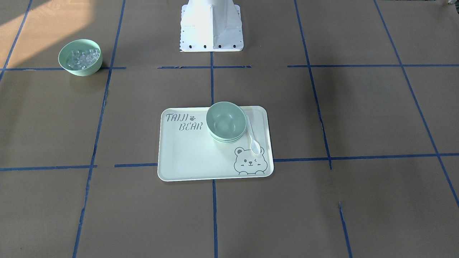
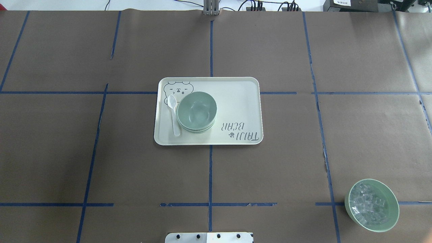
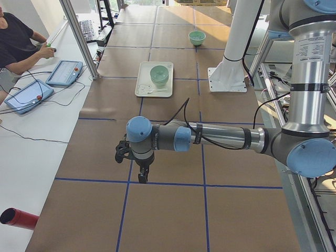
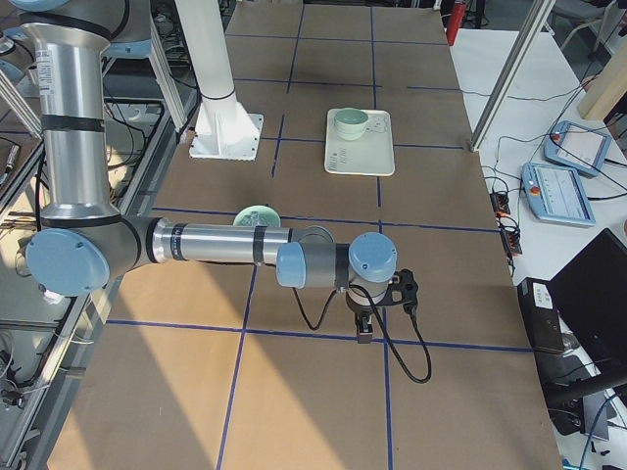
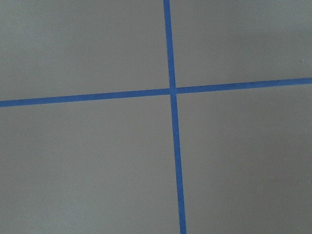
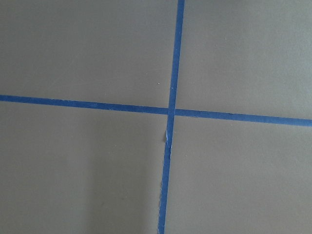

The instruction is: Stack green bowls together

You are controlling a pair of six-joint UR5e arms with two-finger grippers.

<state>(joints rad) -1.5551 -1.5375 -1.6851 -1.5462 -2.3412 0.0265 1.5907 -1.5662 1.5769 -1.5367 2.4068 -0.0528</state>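
The pale mint-green bowls point(image 1: 226, 122) sit nested in one stack on the cream tray point(image 1: 186, 154) in mid-table; they also show from overhead point(image 2: 196, 112) and in both side views point(image 3: 159, 74) point(image 4: 350, 122). My left gripper point(image 3: 142, 177) shows only in the exterior left view, far from the tray over bare paper; I cannot tell whether it is open or shut. My right gripper point(image 4: 364, 331) shows only in the exterior right view, also far from the tray; I cannot tell its state. Both wrist views show only brown paper and blue tape.
A white spoon point(image 1: 252, 138) lies on the tray beside the stack. A green bowl with clear ice-like cubes point(image 1: 80, 57) stands apart near the robot's right side. The white robot base point(image 1: 211, 27) stands at the table's edge. An operator point(image 3: 18, 42) sits at tablets.
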